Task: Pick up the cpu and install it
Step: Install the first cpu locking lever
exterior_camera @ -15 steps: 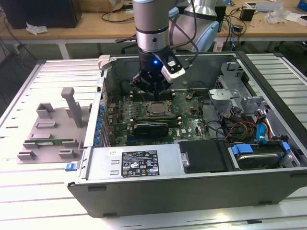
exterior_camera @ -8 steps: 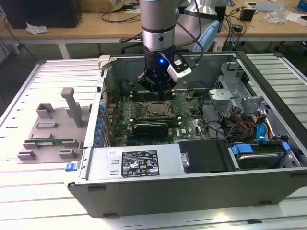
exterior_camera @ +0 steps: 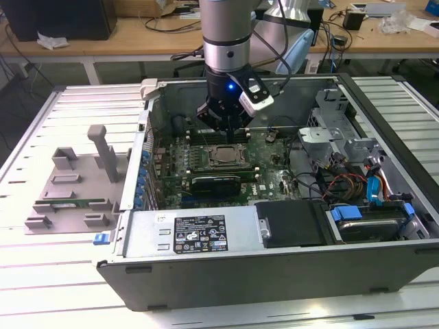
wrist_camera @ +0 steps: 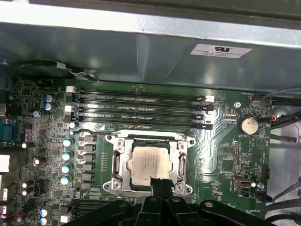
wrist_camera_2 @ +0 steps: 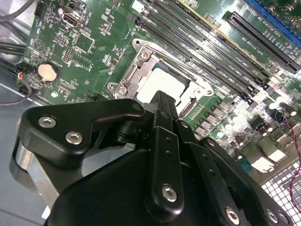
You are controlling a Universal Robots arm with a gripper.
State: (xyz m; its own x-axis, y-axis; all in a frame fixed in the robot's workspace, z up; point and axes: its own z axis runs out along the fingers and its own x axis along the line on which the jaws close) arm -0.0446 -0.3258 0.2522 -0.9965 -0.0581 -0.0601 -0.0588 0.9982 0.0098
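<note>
Looking from the exterior view: we see the arm reaching down into the open computer case (exterior_camera: 274,274), which lies on the ribbed desk (exterior_camera: 41,274).
Pincer, exterior view: the pincer (exterior_camera: 224,132) hangs just above the socket frame (exterior_camera: 204,161); from this side we cannot tell its spread.
Cpu, exterior view: the cpu (exterior_camera: 225,156) lies flat inside that frame, silver top up.
Room, exterior view: case walls stand around the board; a grey fixture (exterior_camera: 68,185) carrying a green memory stick (exterior_camera: 72,203) lies well apart, towards the exterior view's left.
Pincer, first wrist view: the pincer (wrist_camera: 160,182) has its tips pressed together with nothing between them. They overlap the near edge of the cpu (wrist_camera: 148,162); we cannot tell whether they touch it.
Edges, first wrist view: memory slots (wrist_camera: 141,106) run just beyond the frame, and capacitors (wrist_camera: 67,155) line one side.
Pincer, second wrist view: a black finger (wrist_camera_2: 164,141) covers one edge of the cpu (wrist_camera_2: 155,80).
Room, second wrist view: low board parts lie between the frame and the coin cell (wrist_camera_2: 47,71).
</note>
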